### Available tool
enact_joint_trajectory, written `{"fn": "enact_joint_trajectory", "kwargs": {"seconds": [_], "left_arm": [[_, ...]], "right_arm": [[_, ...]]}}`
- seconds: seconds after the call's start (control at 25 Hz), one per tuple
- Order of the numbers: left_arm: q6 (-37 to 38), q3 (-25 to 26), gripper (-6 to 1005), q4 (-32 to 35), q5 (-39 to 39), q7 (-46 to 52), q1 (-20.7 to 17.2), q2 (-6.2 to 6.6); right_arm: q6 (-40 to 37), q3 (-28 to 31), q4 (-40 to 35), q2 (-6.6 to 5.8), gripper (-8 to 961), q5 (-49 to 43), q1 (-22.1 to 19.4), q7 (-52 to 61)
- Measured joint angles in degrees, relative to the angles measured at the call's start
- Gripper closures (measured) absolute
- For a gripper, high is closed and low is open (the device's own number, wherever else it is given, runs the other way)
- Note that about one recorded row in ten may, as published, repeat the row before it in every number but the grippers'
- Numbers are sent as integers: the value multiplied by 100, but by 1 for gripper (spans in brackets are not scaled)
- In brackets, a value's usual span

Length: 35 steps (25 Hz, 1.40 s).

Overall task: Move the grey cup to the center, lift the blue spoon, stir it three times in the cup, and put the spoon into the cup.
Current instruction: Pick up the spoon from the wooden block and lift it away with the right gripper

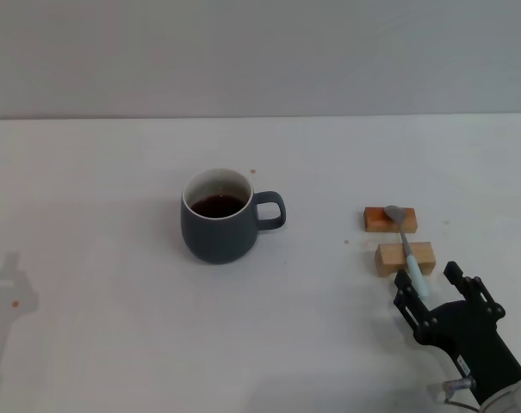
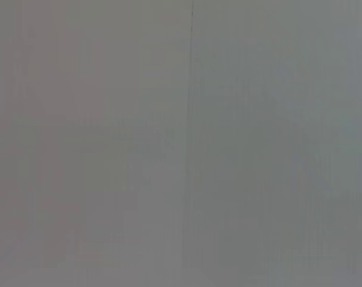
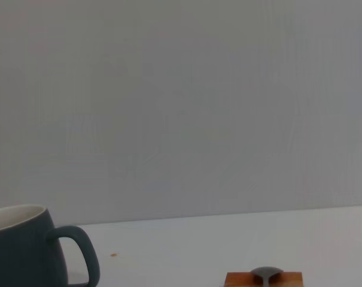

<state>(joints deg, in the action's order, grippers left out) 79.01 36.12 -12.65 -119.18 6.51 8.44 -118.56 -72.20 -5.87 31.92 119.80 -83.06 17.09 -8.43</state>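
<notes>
The grey cup [image 1: 220, 226] stood mid-bench, holding dark liquid, its handle toward the right edge. The blue spoon [image 1: 408, 249] lay across two wooden blocks [image 1: 405, 258] near the right edge. The right gripper [image 1: 439, 291] sat low at the spoon's handle end, fingers [image 1: 406, 292] spread wide, holding nothing.

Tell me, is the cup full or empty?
Partly full. The grey cup stands upright, and dark brown liquid shows inside, sitting below the white rim.
</notes>
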Motion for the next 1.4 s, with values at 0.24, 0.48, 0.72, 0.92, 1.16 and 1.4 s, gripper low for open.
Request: {"fn": "enact_joint_trajectory", "kwargs": {"seconds": [0.24,0.48,0.72,0.92,1.16,1.4], "left_arm": [[0,0,1001,0,0,-2,0,4],[0,0,1001,0,0,-1,0,9],[1,0,1001,0,-3,3,0,9],[1,0,1001,0,-5,4,0,9],[1,0,1001,0,-9,0,0,9],[1,0,1001,0,-9,-1,0,9]], "right_arm": [[-1,8,-13,0,237,0,8,156],[-5,-13,-12,-3,241,-38,3,158],[125,-5,3,-18,331,-70,22,161],[131,-2,3,-18,495,-71,22,163],[179,-1,4,-18,544,-71,50,166],[339,-2,-6,-18,543,-67,103,167]]}}
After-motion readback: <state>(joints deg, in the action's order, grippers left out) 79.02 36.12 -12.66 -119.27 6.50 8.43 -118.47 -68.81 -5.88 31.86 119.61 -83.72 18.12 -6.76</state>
